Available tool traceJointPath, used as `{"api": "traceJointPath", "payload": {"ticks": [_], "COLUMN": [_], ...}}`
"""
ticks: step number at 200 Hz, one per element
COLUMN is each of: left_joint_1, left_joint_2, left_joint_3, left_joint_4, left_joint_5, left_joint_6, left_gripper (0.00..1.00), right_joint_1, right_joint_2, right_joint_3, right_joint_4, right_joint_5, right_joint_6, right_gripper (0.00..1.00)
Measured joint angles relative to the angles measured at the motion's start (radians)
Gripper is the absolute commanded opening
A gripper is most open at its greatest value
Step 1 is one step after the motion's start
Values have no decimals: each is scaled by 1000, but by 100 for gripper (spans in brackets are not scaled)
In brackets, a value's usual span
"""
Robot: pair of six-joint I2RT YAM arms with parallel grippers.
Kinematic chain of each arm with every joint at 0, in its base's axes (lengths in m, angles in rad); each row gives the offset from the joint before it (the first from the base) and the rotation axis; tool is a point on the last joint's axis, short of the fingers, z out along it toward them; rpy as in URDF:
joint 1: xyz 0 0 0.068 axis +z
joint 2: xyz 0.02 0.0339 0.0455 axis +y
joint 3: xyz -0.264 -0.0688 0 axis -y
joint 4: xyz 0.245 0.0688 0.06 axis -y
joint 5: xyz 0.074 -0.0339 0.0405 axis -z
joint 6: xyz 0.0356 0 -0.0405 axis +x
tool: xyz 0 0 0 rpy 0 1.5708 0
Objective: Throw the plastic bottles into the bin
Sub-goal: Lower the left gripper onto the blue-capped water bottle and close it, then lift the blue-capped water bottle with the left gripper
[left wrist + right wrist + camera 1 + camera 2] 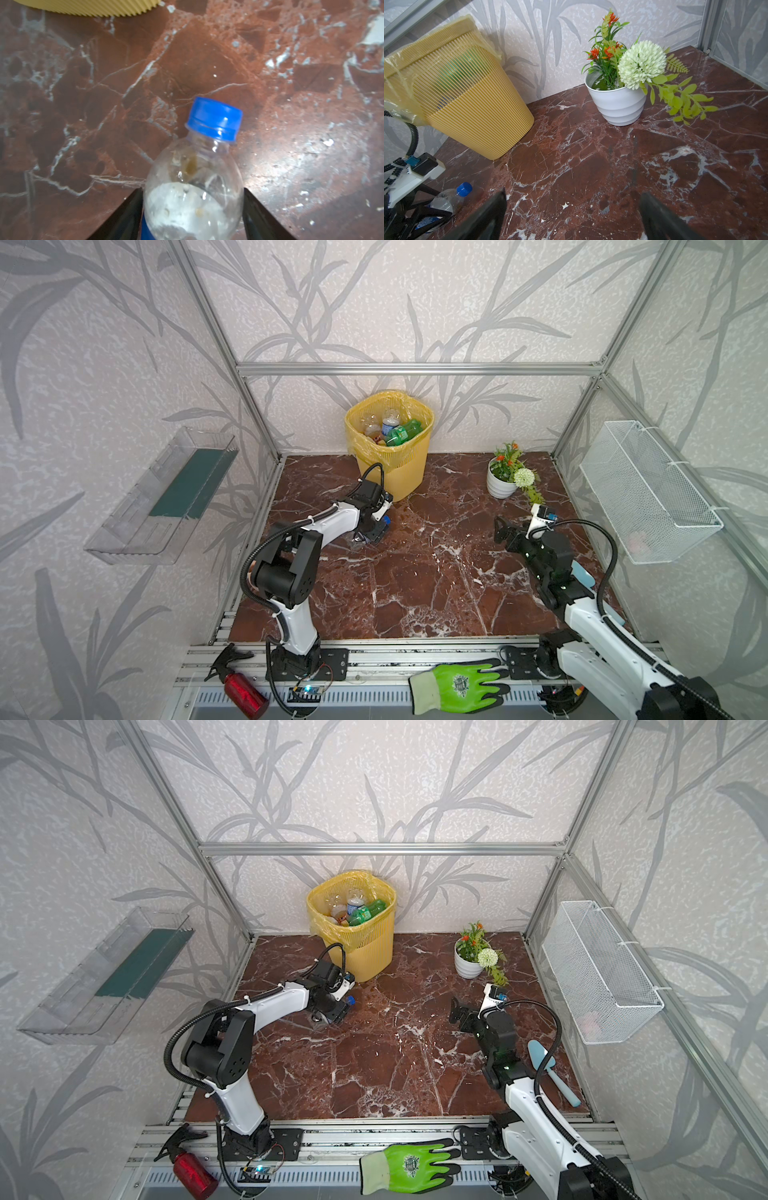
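Observation:
A clear plastic bottle (207,162) with a blue cap and blue label lies on the marble floor, also seen in the right wrist view (446,200). My left gripper (192,191) is closing on its body, one black finger on each side; in both top views the gripper (376,533) (334,1013) sits low just in front of the bin. The yellow ribbed bin (405,472) (370,957) (467,99) stands at the back and holds several bottles (395,429), one of them green. My right gripper (500,529) (572,197) hangs open over bare floor, empty.
A white flower pot (500,483) with artificial flowers stands at the back right. A white wire basket (648,493) hangs on the right wall, a clear shelf (162,497) on the left wall. A blue trowel (552,1069), green glove (457,684) and red canister (245,693) lie near the front.

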Motion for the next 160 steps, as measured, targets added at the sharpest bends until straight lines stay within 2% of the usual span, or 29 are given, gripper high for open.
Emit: {"api": "traceJointPath", "payload": {"ticks": [16,67,124,143,160], "left_joint_1": [0,-1,-18,-27,-30], "left_joint_2": [0,-3,4,3,3], "left_joint_3": [0,0,20,22,22], "left_joint_4": [-3,-21,-117,-129,-135], "left_joint_5": [21,58,53,49,50], "left_joint_6": [-5,-33,-55,-60,-70], "left_gripper": [60,71,73,68,60], "right_joint_1": [0,0,0,0,0], "right_joint_2": [0,2,6,6,6], "right_joint_3": [0,0,0,0,0], "right_joint_4": [0,0,6,6,6], "right_joint_5": [0,0,-3,-3,-3], "right_joint_6": [0,1,4,5,8], "right_gripper": [100,100,100,100,100]}}
